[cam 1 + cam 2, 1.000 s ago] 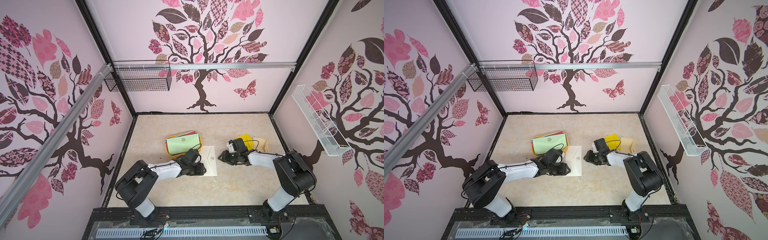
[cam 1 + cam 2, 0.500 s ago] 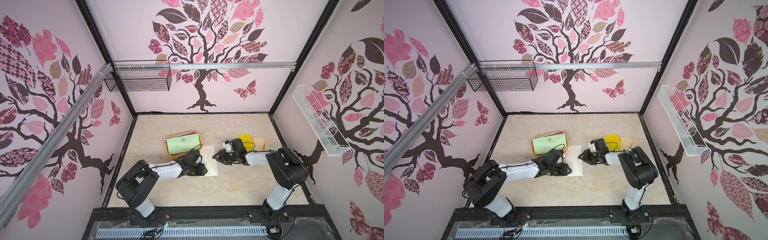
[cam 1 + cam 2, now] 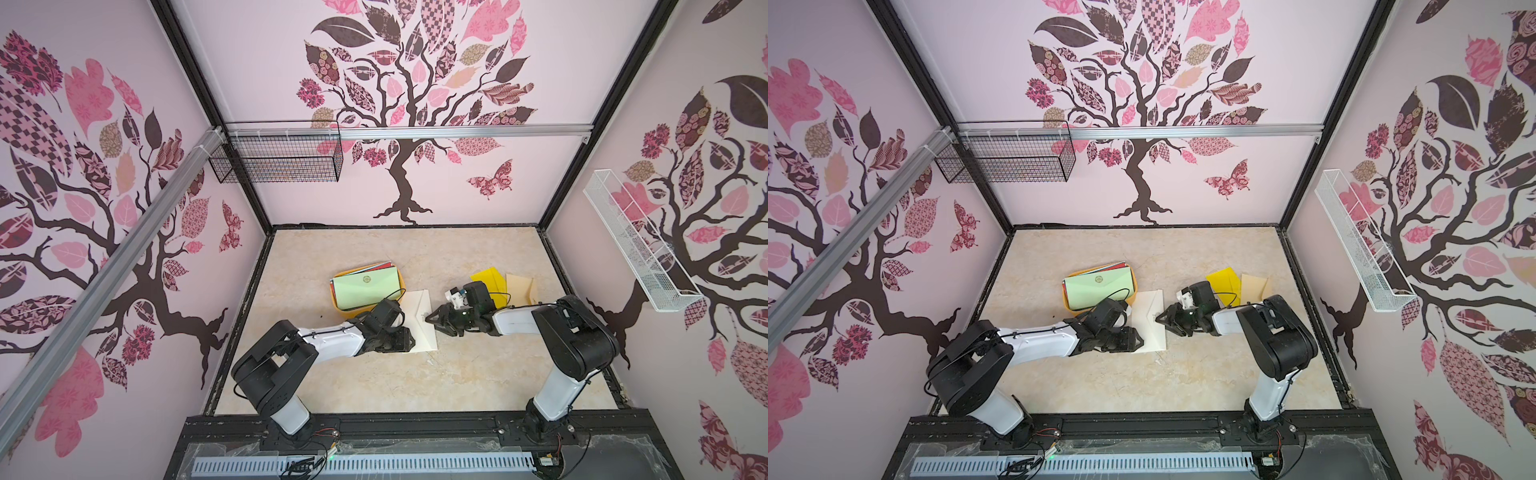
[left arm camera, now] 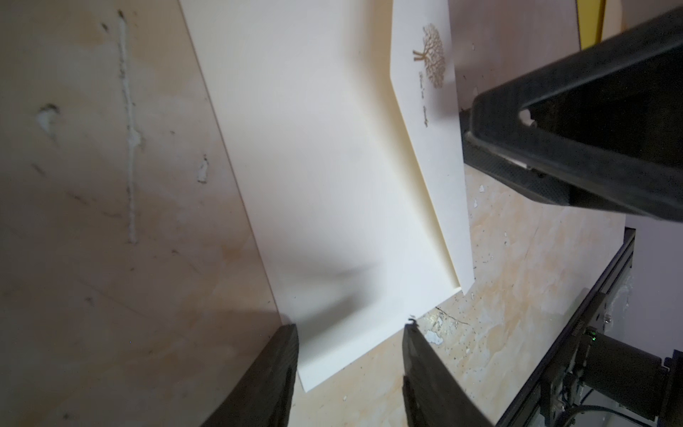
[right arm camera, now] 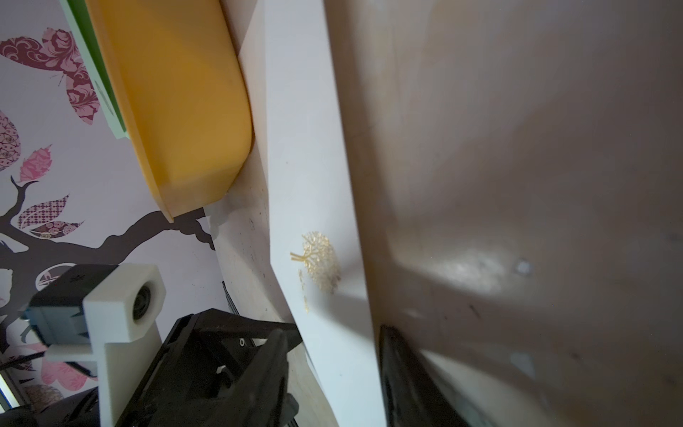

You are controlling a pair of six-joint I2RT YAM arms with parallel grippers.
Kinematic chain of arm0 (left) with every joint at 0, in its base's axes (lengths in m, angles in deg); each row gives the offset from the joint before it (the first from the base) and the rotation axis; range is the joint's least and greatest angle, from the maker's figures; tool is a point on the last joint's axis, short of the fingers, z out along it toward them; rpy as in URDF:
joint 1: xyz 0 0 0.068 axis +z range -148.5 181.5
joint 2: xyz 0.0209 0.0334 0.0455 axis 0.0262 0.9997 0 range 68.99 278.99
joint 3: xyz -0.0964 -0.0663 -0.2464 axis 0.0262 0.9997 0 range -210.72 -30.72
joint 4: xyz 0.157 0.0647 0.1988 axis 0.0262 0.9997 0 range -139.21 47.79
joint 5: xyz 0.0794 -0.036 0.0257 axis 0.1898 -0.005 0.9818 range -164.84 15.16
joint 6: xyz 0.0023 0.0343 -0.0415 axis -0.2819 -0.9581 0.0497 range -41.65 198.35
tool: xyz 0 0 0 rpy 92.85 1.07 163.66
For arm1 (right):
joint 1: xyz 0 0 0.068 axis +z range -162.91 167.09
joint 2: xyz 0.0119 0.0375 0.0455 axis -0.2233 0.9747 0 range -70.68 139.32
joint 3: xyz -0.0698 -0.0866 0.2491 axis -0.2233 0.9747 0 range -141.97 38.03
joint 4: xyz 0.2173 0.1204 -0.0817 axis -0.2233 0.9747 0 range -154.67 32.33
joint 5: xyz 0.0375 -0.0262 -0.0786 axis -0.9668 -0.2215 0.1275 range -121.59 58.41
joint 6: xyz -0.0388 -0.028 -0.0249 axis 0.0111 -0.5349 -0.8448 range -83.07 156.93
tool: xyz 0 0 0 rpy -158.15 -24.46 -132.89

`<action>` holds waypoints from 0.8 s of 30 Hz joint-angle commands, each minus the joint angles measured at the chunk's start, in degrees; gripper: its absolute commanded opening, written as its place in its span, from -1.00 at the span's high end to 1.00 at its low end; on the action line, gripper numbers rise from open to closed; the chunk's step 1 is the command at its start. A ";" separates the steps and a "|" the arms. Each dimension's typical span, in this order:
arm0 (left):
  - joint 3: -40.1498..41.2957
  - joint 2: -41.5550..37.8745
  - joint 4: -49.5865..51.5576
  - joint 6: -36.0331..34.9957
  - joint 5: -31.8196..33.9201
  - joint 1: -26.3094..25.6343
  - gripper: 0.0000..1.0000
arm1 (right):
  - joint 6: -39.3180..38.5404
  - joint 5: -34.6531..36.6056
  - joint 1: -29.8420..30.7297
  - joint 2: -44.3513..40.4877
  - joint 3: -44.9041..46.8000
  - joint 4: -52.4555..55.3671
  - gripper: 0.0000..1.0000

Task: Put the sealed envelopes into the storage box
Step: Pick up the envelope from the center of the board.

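Note:
The orange storage box [image 3: 335,297] sits left of centre with a pale green envelope [image 3: 365,291] on top of its stack. A cream envelope [image 3: 417,328] lies on the table beside the box, its flap partly raised. My left gripper [image 4: 351,332] stands open, and the cream envelope's [image 4: 325,166] near corner lies between its fingers. My right gripper [image 5: 332,340] is open too, its fingers on either side of the flap edge with the gold tree emblem [image 5: 319,260]. A yellow envelope [image 3: 488,278] and a tan envelope [image 3: 519,286] lie behind the right arm.
A black wire basket [image 3: 278,160] hangs on the back left wall. On the right wall hangs a white wire basket [image 3: 636,245]. In both top views the two arms meet low over the table at the cream envelope [image 3: 1148,328], right beside the box [image 3: 1133,293].
My right gripper has slid left from near the yellow envelope to the cream envelope's flap edge. The left arm has stayed put.

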 commanded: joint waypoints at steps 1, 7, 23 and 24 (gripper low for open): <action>1.19 0.74 0.90 -0.13 -0.32 -0.37 -0.01 | -0.08 -0.92 0.39 -3.20 0.01 0.96 0.13; 1.16 0.02 1.11 -0.17 -0.27 -0.42 -0.02 | -1.32 -1.03 0.40 -0.30 -0.12 0.22 0.33; 1.08 -0.10 2.14 -1.25 -0.95 -0.44 -0.02 | -2.74 -1.70 1.10 7.45 -5.54 -4.54 0.63; 1.17 -0.31 2.30 -1.35 -0.90 -0.44 -0.03 | -3.09 -1.70 1.07 7.35 -5.71 -4.24 0.67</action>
